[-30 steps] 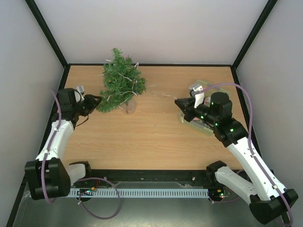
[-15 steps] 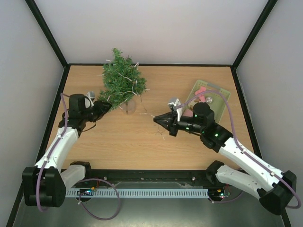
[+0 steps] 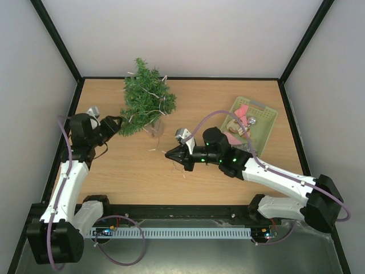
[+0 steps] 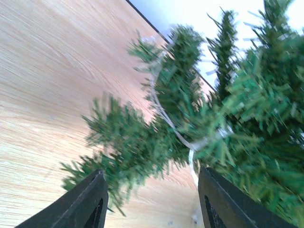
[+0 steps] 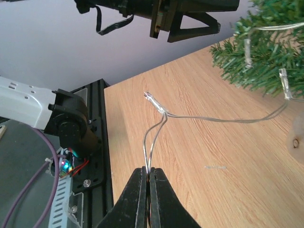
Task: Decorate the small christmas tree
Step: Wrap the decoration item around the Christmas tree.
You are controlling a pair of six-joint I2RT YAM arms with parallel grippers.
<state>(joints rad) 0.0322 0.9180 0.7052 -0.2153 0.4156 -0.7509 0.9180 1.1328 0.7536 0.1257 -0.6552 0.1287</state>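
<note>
Small christmas tree [image 3: 145, 103] trails a wire [image 5: 213, 118], seemingly lights; right hand [image 5: 148, 173] pinches it.

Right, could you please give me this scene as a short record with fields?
tree: back left of the table, a thin wire with small bulbs draped over its branches
left gripper: open, at the tree's lower left branches
right gripper: shut on the wire, low over the middle of the table
wire path: from the right gripper across the table to the tree
tray: green, back right, holding small items
</note>
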